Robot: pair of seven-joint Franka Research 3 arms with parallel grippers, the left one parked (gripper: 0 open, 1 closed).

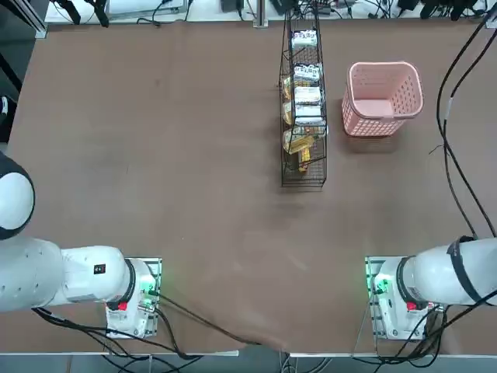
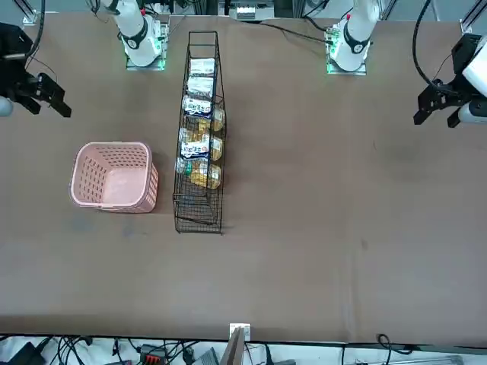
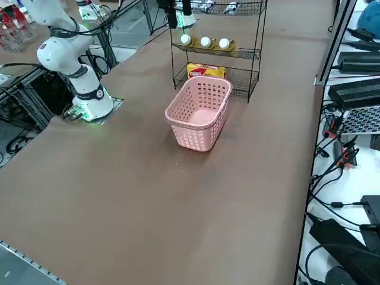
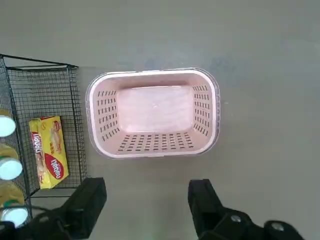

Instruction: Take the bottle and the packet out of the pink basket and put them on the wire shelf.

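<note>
The pink basket stands upright beside the wire shelf and holds nothing. Three white-capped bottles lie on the shelf, and white packets fill its top tier. I cannot tell which bottle or packet is the task's. My right gripper hangs open high above the table on the robot's side of the basket, with nothing between its fingers.
A yellow box lies on the shelf's lower tier next to the basket. Black cables trail along the table's right side. Equipment and cords crowd a white desk past that edge.
</note>
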